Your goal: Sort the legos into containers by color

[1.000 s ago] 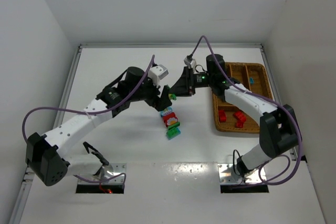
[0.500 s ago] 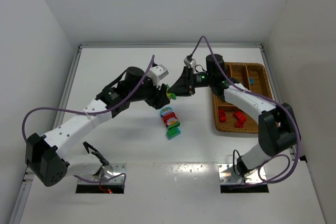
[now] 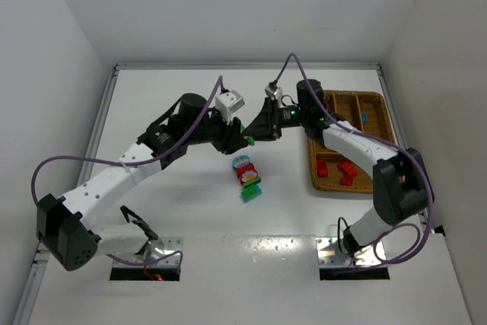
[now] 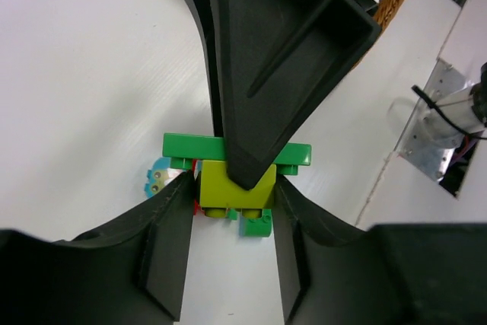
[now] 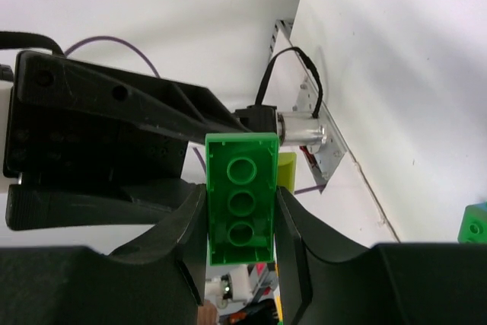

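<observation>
Between the closed-in fingers of the left gripper (image 4: 234,197), pinching a lime green brick (image 4: 237,185) in mid-air. Directly opposite, tip to tip, clamping the dark green brick (image 5: 242,199) touching it with the right gripper (image 5: 242,222), long axis running across those fingers. Wicker tray (image 3: 378,99) lying behind the right gripper, nearer that arm.

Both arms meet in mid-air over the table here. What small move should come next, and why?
Probably draw the two arms apart to split the bricks. The right fingers clamp the green brick, the left fingers clamp the lime brick, and the two bricks seem stuck together. Differing in color, they likely belong in separate compartments of the tray.
</observation>
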Motion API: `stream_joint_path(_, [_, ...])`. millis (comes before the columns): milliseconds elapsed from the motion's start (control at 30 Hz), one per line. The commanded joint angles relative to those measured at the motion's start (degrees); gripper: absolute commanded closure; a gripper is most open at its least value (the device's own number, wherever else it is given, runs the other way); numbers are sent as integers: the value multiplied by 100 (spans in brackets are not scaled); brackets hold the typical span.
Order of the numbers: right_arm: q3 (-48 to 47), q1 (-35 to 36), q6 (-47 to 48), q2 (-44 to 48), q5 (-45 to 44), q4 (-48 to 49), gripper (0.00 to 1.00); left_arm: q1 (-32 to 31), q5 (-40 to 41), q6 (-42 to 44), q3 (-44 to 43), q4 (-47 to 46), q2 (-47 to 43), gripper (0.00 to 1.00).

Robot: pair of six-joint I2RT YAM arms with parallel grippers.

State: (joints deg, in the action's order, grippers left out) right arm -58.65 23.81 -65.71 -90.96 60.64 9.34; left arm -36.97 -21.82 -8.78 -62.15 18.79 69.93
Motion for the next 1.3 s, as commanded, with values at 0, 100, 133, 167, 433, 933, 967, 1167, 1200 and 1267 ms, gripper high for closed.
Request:
stream_joint_path(0, [-49,71,-100,-10,71,252,84,41,-208,-28,-263,-288,-129,56])
stream_joint_path(100, [-50,71,-100,-10,71,252,84,41,-261,-28,-263,-288,-129,71])
stream_joint_path(133, [-50,71,-100,-10,71,252,84,93,-261,-28,-263,-288,-129,77])
stream_joint_path(167, [-50,71,-100,-10,71,252,84,94,-261,-28,-263,-288,-129,80])
stream_joint_path(433, [108,-377,155,139,-228,-178,84,523,-261,25,-193,-50,-146,100])
stream_joint_path(933, [319,-1114,488,333,-658,-591,84,1007,-771,-28,54,-50,-94,100])
stream_joint_path(967, [224,-1220,681,333,-798,-1027,84,1008,-771,-89,54,-50,-94,100])
stream_joint_path(1167, [-841,-1661,2695,807,-6044,-4186,84,1236,-454,-467,-69,2,-41,100])
stream_joint_path(1200, [-841,-1748,2695,808,-6360,-4186,84,1236,-393,-467,-130,2,46,100])
stream_joint_path(1267, [-841,-2002,2879,686,-6889,-4116,84,1236,-393,-546,-244,133,178,100])
